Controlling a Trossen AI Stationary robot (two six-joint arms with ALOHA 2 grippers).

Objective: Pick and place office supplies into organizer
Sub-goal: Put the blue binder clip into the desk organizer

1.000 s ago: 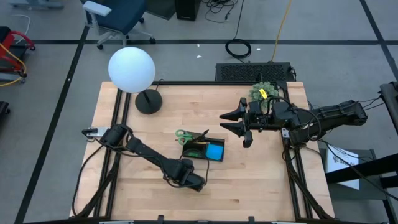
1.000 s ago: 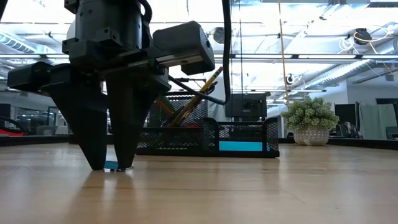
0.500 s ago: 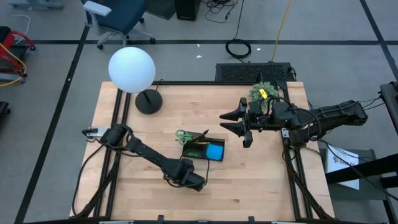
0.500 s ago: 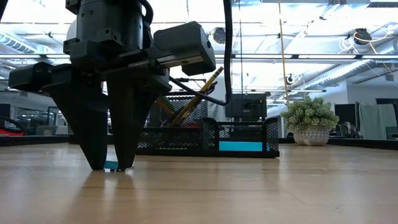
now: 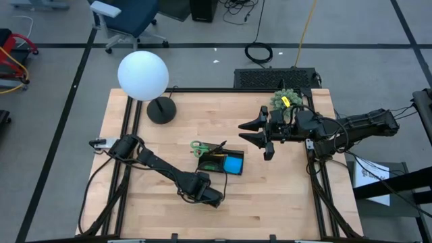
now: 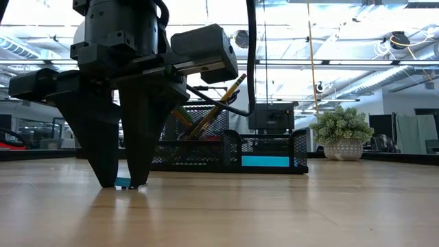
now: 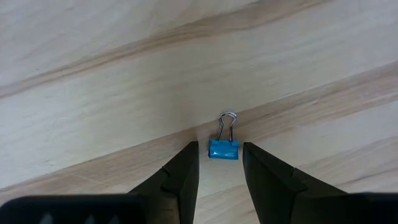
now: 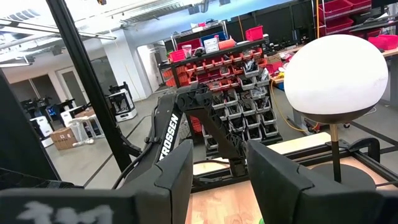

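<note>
On bare wooden desk [image 5: 283, 196] near its front edge, left claw [image 7: 220, 163] is straddling a small blue metal clip [image 7: 223, 149], fingers apart; right claw [image 5: 251, 131] is hanging open.

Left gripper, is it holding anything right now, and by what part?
Nothing is held. The left gripper stands open on the table with a small blue binder clip between its fingertips, not clamped. The right gripper is open and empty.
</note>
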